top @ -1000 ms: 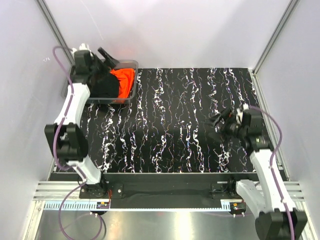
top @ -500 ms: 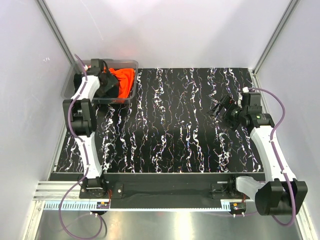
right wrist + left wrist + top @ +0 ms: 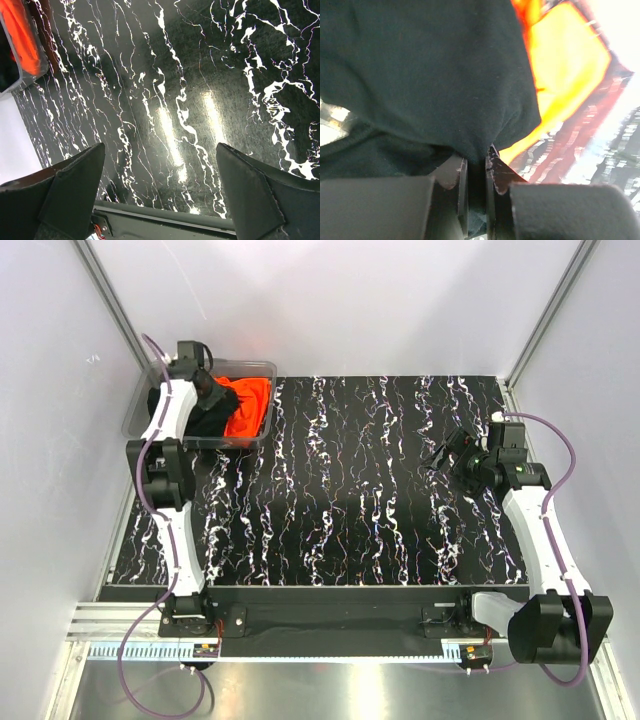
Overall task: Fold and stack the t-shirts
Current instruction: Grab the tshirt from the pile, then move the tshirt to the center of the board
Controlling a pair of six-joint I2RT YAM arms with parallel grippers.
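- Black fabric fills most of my left wrist view: the black t-shirt [image 3: 420,75] is bunched right up against the camera, and the left gripper [image 3: 476,167] has its fingers [image 3: 452,175] drawn close together with a fold of that cloth nipped between them
- On the top view I see the left gripper [image 3: 205,390] reaching down into the clear plastic bin [image 3: 258,364] at the upper left of the frame, with the left arm [image 3: 165,455] running up the left edge
- I find the black t-shirt [image 3: 205,422] heaped in the left half of the bin, and the orange t-shirt [image 3: 250,400] lies in the right half, touching it
- Through the left wrist camera the orange t-shirt [image 3: 565,75] glows at the upper right, behind the black one
- My right gripper [image 3: 447,452] hangs over the black marbled table [image 3: 340,500] at the middle right of the top view, well apart from the bin
- On the right wrist view the right gripper [image 3: 160,147] has its fingers [image 3: 75,185] spread wide, and only the table [image 3: 200,90] shows between them
- At the upper left corner of that same view I catch a corner of the bin [image 3: 40,62] with a strip of the orange t-shirt [image 3: 22,35] inside
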